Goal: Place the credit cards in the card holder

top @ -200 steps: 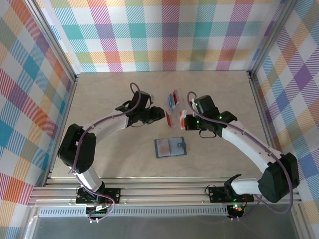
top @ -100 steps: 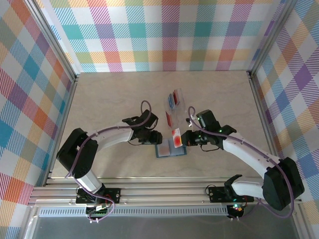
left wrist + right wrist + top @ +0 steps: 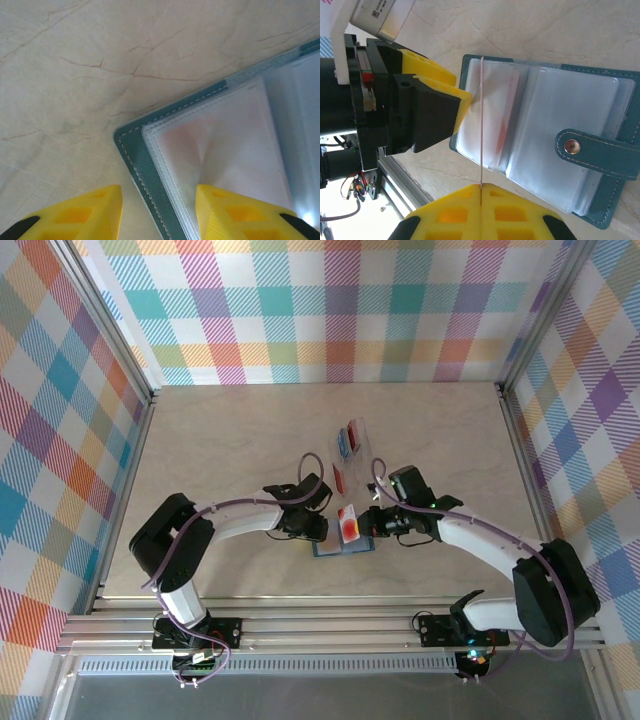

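Note:
The teal card holder [image 3: 335, 549] lies open on the table, its clear sleeves facing up [image 3: 570, 120] and its snap tab [image 3: 605, 151] at the right. My right gripper [image 3: 372, 523] [image 3: 481, 186] is shut on a red credit card [image 3: 349, 525], which stands on edge [image 3: 481, 115] just over the holder's left page. My left gripper [image 3: 316, 528] [image 3: 159, 212] is open and astride the holder's left edge [image 3: 131, 155]. One yellow finger [image 3: 85, 215] is over the table and the other [image 3: 240, 212] rests on the clear sleeve.
A clear plastic case [image 3: 347, 440] with blue and red cards lies beyond the holder, and another red card [image 3: 338, 478] sits next to it. Checked walls ring the table. The aluminium rail with both arm bases runs along the near edge.
My right gripper carried the red card from beside the clear case down to the holder's left page. My left gripper came down and toward the near side to the holder's left edge.

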Controlling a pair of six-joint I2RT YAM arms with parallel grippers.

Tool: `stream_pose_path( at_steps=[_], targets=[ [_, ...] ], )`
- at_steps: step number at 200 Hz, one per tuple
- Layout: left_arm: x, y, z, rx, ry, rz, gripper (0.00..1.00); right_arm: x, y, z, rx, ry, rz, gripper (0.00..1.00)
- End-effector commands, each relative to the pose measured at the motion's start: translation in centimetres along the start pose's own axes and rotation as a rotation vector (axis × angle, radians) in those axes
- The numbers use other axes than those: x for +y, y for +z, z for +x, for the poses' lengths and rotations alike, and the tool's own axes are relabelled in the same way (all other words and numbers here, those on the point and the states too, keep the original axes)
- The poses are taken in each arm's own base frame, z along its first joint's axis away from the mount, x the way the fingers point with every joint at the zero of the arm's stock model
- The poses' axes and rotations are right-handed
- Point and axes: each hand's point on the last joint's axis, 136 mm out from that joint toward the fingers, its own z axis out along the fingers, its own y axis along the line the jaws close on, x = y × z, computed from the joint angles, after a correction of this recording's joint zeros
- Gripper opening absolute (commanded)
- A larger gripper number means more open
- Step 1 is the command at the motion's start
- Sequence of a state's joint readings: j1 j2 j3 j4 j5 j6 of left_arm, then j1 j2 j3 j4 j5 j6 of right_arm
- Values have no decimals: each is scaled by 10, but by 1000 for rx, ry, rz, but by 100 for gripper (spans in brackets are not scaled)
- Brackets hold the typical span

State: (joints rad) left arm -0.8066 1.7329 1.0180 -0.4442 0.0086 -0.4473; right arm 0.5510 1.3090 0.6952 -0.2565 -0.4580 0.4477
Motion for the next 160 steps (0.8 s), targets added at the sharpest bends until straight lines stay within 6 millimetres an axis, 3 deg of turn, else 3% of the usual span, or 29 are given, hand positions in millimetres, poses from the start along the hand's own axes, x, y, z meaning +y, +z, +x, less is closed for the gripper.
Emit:
stream_pose_path(
  at_steps=[1, 160],
  targets=[
    [3, -1, 0, -3, 32, -62, 41, 4, 4, 2, 7, 2, -33, 0],
    [10, 12, 16, 24, 19, -78, 33, -10, 34, 16, 137, 113, -58, 0]
  ],
)
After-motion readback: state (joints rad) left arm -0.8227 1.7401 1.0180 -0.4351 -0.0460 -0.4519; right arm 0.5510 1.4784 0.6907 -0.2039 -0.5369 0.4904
